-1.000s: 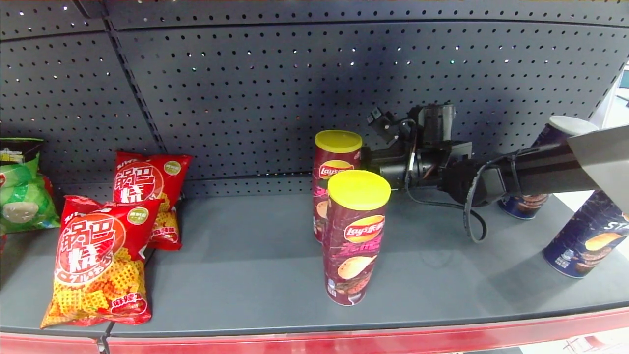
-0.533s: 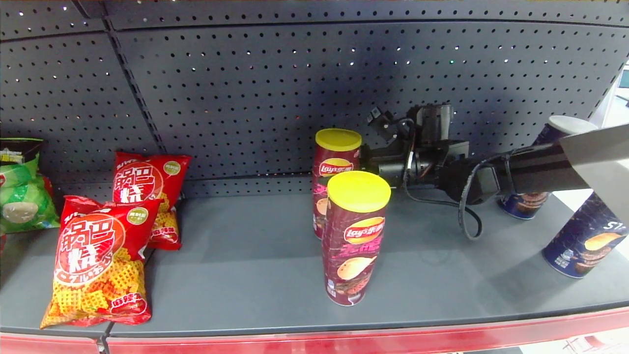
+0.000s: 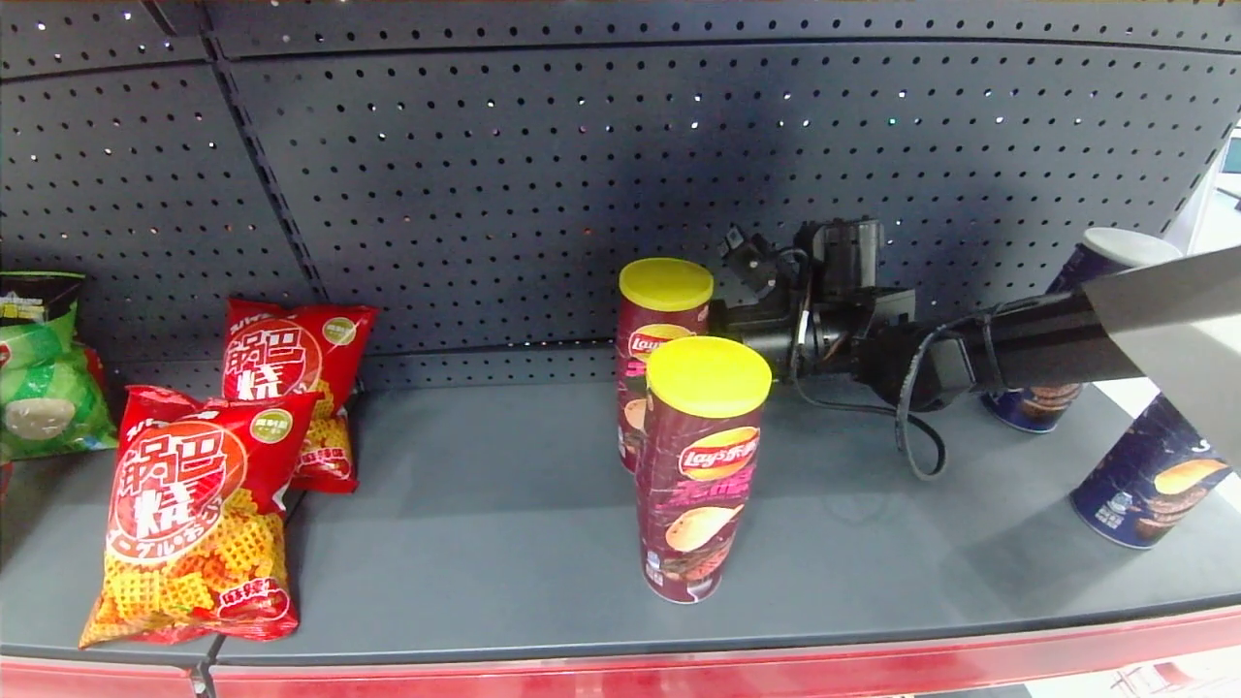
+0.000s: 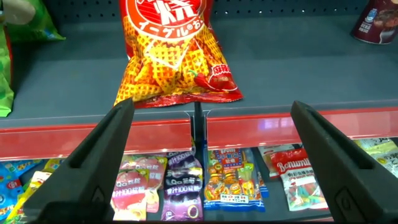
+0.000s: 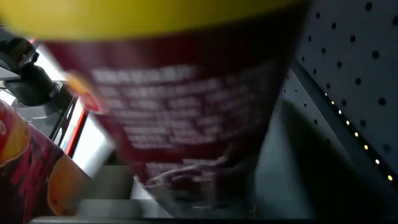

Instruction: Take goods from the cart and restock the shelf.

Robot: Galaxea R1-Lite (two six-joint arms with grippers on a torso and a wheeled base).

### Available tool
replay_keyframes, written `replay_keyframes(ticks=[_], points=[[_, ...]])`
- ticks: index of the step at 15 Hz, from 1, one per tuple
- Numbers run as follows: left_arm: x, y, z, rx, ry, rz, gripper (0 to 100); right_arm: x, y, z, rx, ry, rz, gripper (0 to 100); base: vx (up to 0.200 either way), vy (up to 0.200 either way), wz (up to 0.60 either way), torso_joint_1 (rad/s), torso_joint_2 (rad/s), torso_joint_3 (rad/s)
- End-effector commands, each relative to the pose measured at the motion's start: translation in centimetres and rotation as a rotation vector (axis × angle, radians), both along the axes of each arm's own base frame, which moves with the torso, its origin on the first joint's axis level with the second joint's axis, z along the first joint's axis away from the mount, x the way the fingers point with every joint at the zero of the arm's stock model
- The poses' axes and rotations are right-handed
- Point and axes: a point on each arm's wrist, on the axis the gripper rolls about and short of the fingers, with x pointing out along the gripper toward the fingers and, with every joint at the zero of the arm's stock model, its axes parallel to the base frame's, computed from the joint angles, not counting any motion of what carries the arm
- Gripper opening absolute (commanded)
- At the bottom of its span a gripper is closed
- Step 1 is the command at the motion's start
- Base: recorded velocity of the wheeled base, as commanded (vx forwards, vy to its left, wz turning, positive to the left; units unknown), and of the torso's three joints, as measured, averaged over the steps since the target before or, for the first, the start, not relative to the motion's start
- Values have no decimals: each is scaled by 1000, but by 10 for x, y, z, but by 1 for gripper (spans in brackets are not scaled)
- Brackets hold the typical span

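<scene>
Two maroon crisp canisters with yellow lids are seen upright on the grey shelf [image 3: 485, 523], one behind the other. The rear canister [image 3: 659, 325] stands close to the perforated back panel [image 3: 485, 194], and the front canister [image 3: 700, 465] is set just before it, nearer the shelf's red edge. The right tool [image 3: 722, 325] is opening around the rear canister from the robot's right, its tips hidden by both canisters; the canister [image 5: 186, 124] is pressed close to that wrist camera. The left tool [image 4: 211, 106] is spread wide and holds nothing, below the shelf's front edge, under a red snack bag [image 4: 174, 56]. A second red bag [image 3: 291, 378], a green bag [image 3: 39, 388] and blue canisters [image 3: 1144, 485] are also shelved. Sweet packets [image 4: 230, 183] are laid on the shelf below.
</scene>
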Motion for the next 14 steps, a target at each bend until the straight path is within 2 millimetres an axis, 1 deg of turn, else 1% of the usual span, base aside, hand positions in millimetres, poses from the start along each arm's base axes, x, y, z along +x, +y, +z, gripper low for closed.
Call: replay_keyframes(ticks=[1,5,8,11,14], points=[[0,0,0,0,0,0,100,0,0,-1,0,-2,2,100,0,0,0,0,0,0],[0,0,0,0,0,0,100,1,-8,0,-1,-2,-15,100,0,0,0,0,0,0],[0,0,0,0,0,0,100,-1,-24,4,-3,-1,-45,100,0,0,0,0,0,0],[0,0,0,0,0,0,100,-9,-48,0,-21,33,-90,100,0,0,0,0,0,0],[0,0,0,0,0,0,100,-18,-66,-1,-33,37,-121,100,0,0,0,0,0,0]])
